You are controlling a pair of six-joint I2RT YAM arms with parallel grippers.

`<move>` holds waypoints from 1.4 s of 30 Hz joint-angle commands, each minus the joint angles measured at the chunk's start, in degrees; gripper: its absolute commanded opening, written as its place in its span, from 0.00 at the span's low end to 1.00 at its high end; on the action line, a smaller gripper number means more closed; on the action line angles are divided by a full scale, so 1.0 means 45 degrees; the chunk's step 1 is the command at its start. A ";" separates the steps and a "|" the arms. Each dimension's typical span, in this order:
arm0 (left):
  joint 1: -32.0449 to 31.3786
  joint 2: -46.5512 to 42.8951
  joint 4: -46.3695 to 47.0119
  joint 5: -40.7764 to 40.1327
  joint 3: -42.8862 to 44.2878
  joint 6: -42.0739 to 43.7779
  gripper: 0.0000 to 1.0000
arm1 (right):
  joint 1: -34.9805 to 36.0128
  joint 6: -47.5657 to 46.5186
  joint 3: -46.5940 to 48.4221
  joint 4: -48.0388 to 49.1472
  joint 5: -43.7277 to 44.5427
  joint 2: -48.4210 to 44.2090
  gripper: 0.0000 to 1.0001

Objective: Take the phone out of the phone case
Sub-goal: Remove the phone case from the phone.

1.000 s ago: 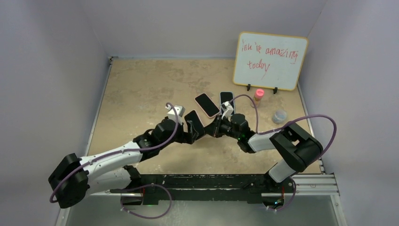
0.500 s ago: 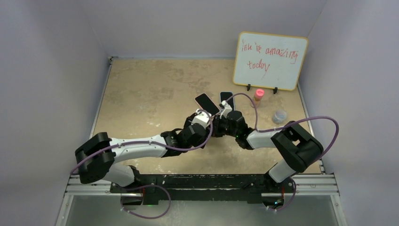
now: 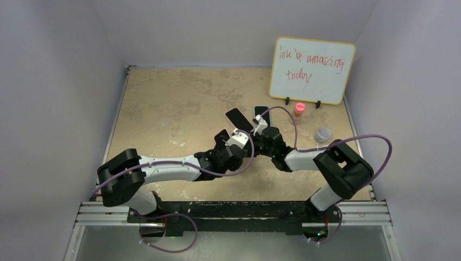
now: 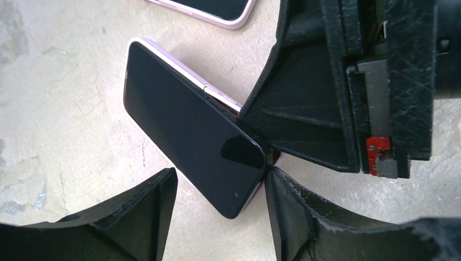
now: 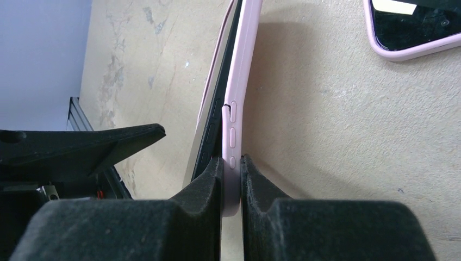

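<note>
At right gripper (image 5: pixel 232 166), phone case (image 5: pixel 243 81) lengthwise outward

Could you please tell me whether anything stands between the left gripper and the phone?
Nothing visible does. In the left wrist view, the end of the black-screened phone lies inside the open left gripper. The right gripper, shut on the pale pink phone case, sits beside it, not in between.
</note>
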 commanded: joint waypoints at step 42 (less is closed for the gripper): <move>-0.0470 0.2195 0.1250 -0.4081 0.0603 0.1602 0.02 | -0.0090 0.1577 -0.0018 0.1862 -0.1503 -0.0103 0.00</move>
